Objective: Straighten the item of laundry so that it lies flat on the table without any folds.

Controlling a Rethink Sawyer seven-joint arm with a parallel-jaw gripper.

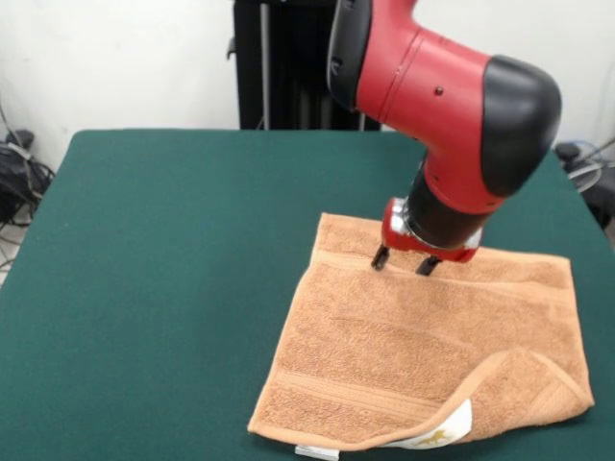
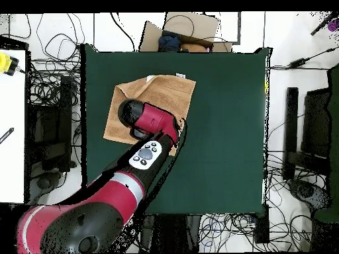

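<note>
Orange-tan towel on green table, near corner folded over.

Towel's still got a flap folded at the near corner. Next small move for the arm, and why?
Probably lift and travel to the folded corner. The gripper, jaws apart, sits over the towel near its far band, where the cloth already lies flat. The fold, underside and white tag showing, is at the opposite edge on the table.

Small rectangular orange-tan terry towel: lies on the large green felt-covered table, in the front view's right near part, one near corner folded over. Red-and-black arm's gripper: above the towel's far band.
</note>
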